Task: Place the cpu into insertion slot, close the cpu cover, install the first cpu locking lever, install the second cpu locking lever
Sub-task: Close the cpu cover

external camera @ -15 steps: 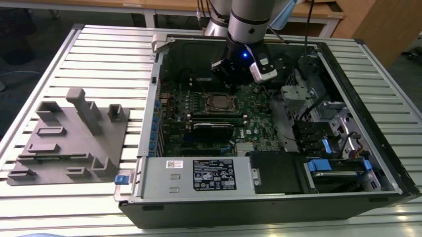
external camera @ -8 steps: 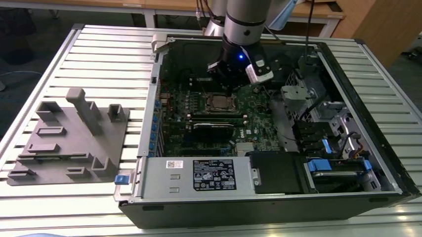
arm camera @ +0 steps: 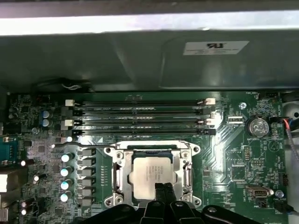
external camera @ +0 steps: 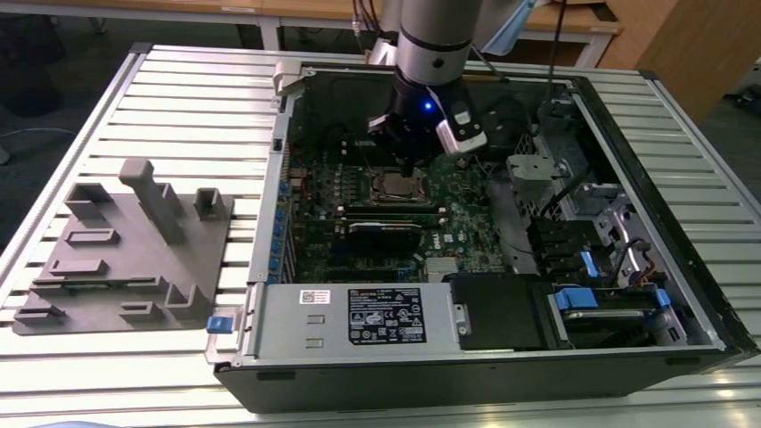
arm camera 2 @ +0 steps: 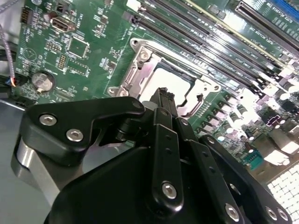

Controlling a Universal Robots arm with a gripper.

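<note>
Silver-grey and square, the cpu (arm camera: 152, 175) already lies flat in the insertion slot (arm camera: 110, 150) on the green motherboard (arm camera: 243, 158). In the first wrist view the cpu cover (arm camera: 187, 170) looks folded down around it like a frame, so I'd judge the first two steps done. The end effector (arm camera: 164, 189) hangs just over the chip's edge, fingers pinched together on nothing; I can't tell whether either locking lever is latched, so those seem left.
</note>
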